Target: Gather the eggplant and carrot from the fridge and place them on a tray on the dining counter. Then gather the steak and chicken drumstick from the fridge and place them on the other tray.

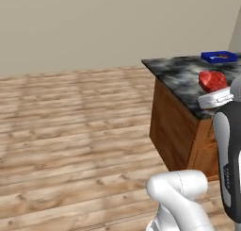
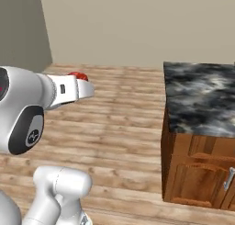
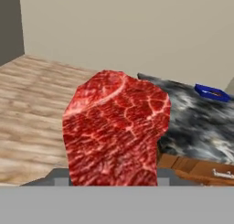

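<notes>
Steak on its way to the blue tray.
The gripper (image 3: 112, 184) holds the marbled red raw steak (image 3: 114, 127) short of the black-and-grey marbled dining counter (image 1: 181, 77); next, reach the bright blue rectangular tray (image 1: 219, 57) at the counter's far end.

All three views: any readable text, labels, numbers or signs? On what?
No readable text in any of them.
Blue tray: white streaks, not letters.
Steak in the claw: marbling, no label.
Stone counter and its wood base: bare, no signs.
</notes>
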